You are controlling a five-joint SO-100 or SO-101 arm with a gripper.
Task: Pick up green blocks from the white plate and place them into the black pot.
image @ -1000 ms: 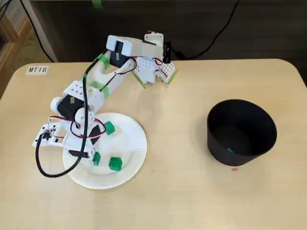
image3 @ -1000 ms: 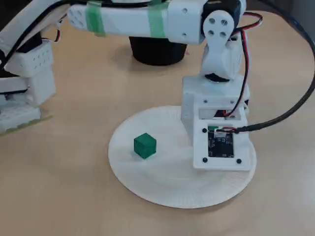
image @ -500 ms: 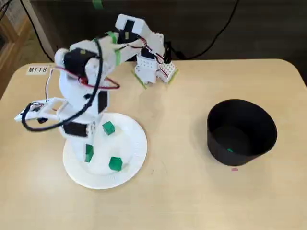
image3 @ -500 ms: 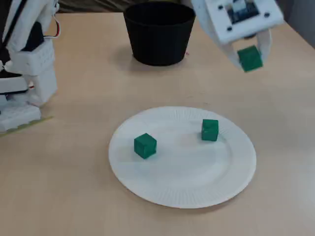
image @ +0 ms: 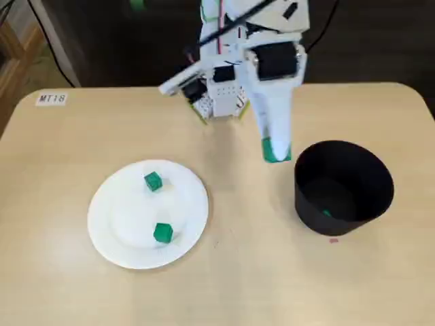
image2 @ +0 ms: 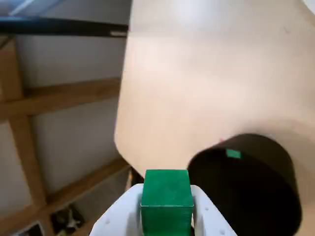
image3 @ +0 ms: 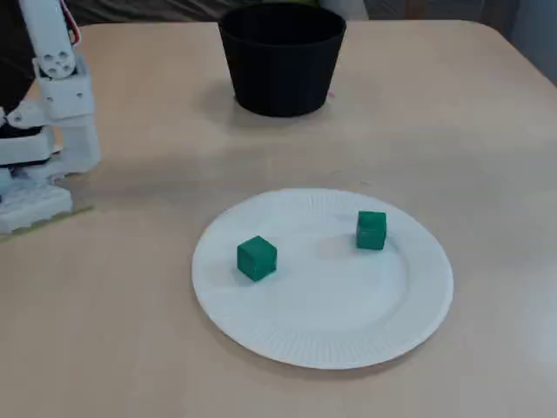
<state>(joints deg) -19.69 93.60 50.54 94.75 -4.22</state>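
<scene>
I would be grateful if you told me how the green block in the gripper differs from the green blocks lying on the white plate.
The held block is clamped in the gripper, up off the table; the plate blocks rest free on the white plate. The held block hangs close to the black pot; the plate blocks lie well away from it. All are green cubes, seemingly alike in size.

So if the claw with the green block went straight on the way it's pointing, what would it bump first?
Probably the table, just beside the black pot. The claw with its green block points down close to the pot's rim, so it might clip that instead; depth is hard to judge.
</scene>
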